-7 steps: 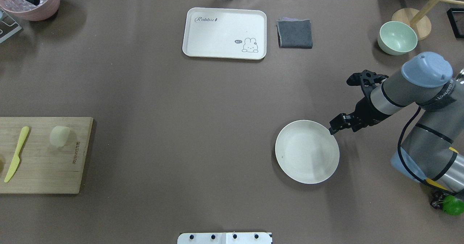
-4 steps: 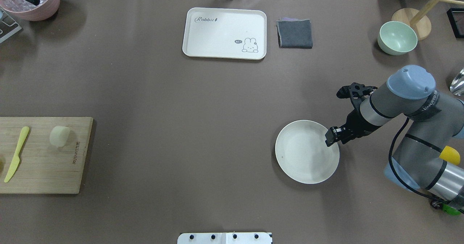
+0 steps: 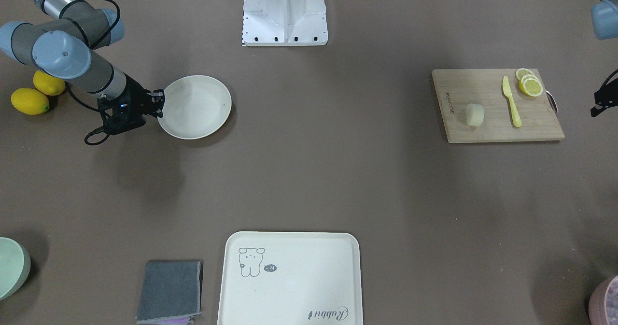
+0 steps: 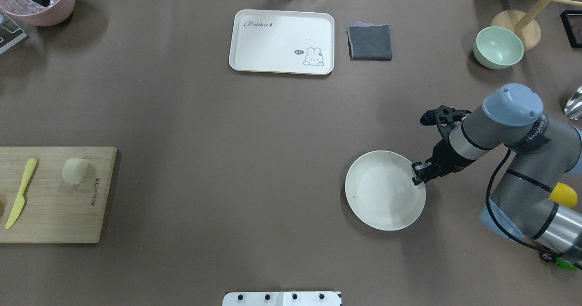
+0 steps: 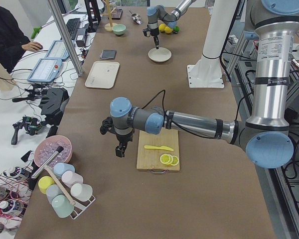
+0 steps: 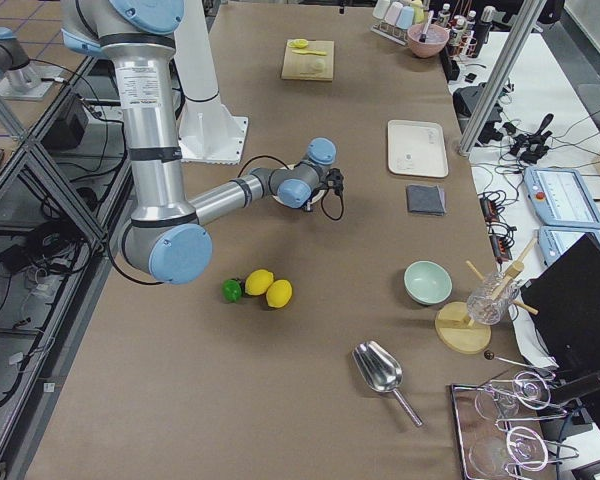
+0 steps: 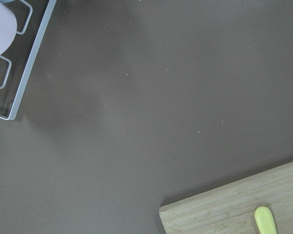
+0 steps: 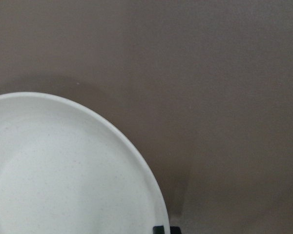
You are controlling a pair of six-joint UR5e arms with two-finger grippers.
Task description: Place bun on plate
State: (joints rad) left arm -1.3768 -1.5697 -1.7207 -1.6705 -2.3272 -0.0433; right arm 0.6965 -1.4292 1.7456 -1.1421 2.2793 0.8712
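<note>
The small, soft-looking cream-white bun [image 4: 75, 170] sits on the pale wooden cutting board [image 4: 59, 210] at the table's left end, beside a yellow plastic knife [image 4: 20, 192]; the round off-white shallow plate [image 4: 377, 197] lies well apart on the right side; that gap, I'd judge, is why the right gripper [image 4: 418, 175] is down at the plate's right-hand rim, perhaps to drag it closer; its fingers look close together, though whether they pinch the rim I cannot tell; the left gripper [image 5: 120, 149] hangs just off the board, its opening unreadable from here.
</note>
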